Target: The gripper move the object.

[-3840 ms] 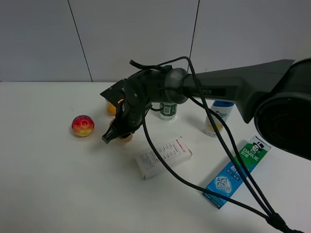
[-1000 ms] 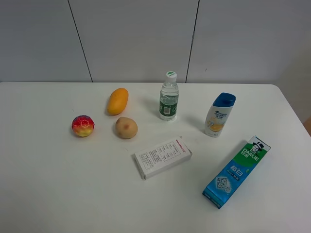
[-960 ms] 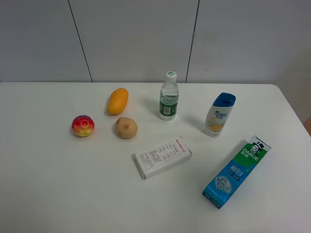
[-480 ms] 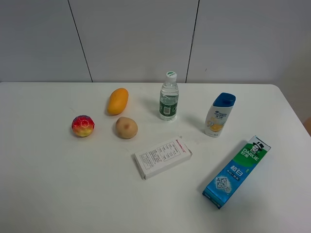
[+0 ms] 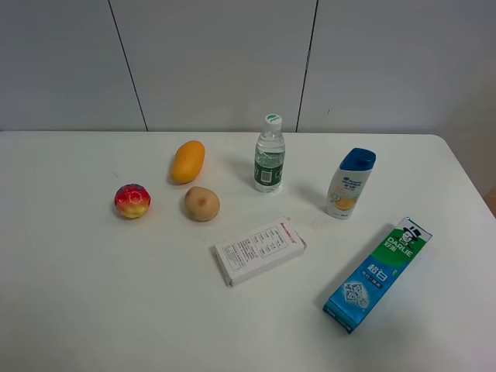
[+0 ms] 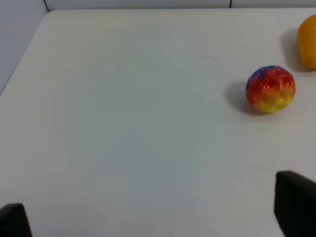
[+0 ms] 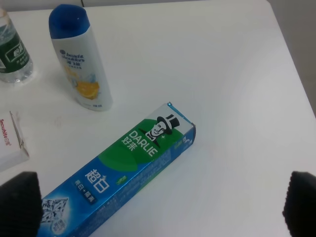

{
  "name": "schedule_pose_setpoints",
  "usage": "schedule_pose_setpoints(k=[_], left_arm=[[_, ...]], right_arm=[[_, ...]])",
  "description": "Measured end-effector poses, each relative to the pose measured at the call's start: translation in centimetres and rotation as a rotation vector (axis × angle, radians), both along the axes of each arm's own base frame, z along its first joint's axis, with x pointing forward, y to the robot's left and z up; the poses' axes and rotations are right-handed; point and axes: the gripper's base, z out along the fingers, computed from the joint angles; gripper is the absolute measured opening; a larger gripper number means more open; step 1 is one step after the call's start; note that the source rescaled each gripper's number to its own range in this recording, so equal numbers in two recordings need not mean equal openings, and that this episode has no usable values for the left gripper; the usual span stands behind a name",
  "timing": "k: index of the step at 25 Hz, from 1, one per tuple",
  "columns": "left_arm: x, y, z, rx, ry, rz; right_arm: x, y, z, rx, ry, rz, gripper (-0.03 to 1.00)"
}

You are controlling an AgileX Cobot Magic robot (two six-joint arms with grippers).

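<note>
Seven things lie on the white table (image 5: 93,310), with no arm over them in the high view. Farthest left sits the red-yellow apple (image 5: 132,201), and just right of it, apart, rests the potato (image 5: 201,204), free of any grasp. Behind the potato lies the orange-yellow mango (image 5: 188,161), near but not touching. Next comes the white carton (image 5: 260,251), nearer the front edge, then the upright water bottle (image 5: 270,154) at the back, the shampoo bottle (image 5: 350,183), and the blue-green toothpaste box (image 5: 378,273) lying slantwise.

The left gripper (image 6: 158,217) shows two dark fingertips spread wide over bare table, nothing between them. The right gripper (image 7: 163,207) likewise stands spread and empty above the toothpaste box.
</note>
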Motion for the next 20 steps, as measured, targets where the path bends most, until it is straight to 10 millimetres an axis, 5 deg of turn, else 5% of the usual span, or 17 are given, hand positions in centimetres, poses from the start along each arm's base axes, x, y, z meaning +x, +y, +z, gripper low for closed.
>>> schedule_pose_setpoints(k=[20], left_arm=[[0.00, 0.00, 0.00, 0.000, 0.000, 0.000]], right_arm=[[0.04, 0.02, -0.16, -0.001, 0.006, -0.037, 1.00]])
